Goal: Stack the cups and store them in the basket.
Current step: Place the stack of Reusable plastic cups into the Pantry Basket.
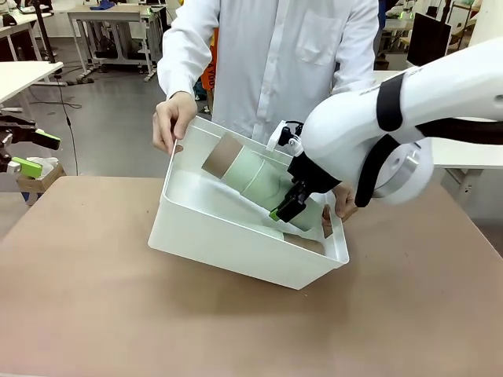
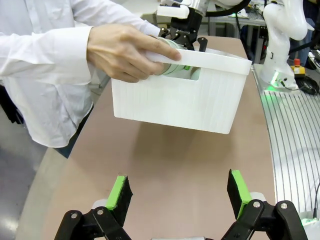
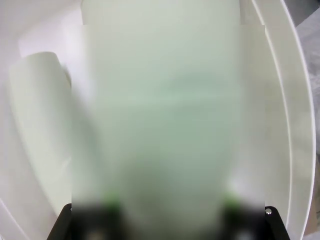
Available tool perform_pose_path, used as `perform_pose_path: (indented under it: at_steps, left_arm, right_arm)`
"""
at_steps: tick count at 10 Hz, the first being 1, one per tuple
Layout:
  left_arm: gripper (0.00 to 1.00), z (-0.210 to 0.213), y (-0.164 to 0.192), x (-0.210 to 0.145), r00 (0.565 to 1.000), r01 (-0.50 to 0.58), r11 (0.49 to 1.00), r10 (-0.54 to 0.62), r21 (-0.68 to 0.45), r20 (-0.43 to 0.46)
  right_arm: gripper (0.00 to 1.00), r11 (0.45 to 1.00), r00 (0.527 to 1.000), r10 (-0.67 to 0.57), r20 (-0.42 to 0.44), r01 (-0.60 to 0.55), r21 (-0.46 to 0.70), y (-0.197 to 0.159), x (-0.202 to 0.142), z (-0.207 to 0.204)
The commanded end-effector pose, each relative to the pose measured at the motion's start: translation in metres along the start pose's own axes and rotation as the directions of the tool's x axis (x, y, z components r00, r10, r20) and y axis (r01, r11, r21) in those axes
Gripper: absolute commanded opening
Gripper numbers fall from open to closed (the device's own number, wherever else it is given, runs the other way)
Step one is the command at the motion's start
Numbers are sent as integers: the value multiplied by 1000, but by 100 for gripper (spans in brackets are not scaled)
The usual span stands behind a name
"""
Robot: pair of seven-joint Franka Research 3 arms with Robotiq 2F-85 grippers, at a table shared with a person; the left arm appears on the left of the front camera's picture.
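The basket is held tilted above the table's centre, its 12 o'clock side raised, a person's hands holding its rim at 10 o'clock and 3 o'clock. Inside it the stacked cups lie on their side, running from 11 o'clock down toward 4 o'clock. The right gripper reaches in from 2 o'clock, clamped on the stack's 4 o'clock end. The left gripper hovers over the table's 9 o'clock edge.
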State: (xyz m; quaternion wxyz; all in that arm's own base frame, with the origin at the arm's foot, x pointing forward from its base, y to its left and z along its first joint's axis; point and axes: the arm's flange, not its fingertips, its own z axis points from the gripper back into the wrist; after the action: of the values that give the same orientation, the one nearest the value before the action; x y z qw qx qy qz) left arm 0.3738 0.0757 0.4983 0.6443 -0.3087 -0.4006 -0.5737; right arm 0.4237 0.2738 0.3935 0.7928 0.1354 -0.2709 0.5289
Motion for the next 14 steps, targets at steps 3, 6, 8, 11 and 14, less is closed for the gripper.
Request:
perform_pose_path:
  at_steps: [3, 6, 8, 11, 14]
  left_arm:
    - [100, 3, 0, 3, 1000, -8, 1000, 8, -3, -8]
    - [100, 3, 0, 3, 1000, -8, 1000, 8, -3, -8]
    - [100, 3, 0, 3, 1000, -8, 1000, 8, -3, -8]
    - [100, 3, 0, 3, 1000, -8, 1000, 8, -3, -8]
    - [100, 3, 0, 3, 1000, -8, 1000, 8, -3, -8]
  right_arm:
    - [85, 994, 994, 108, -10, -108, -12, -35, 12, -43]
    - [85, 989, 989, 146, -30, -146, 1, -35, 5, -64]
    - [85, 989, 989, 150, -16, -150, 7, -31, 0, -68]
    - [100, 984, 984, 177, -4, -177, 31, -31, 3, -67]
    - [100, 984, 985, 171, 1, -171, 46, -32, 7, -47]
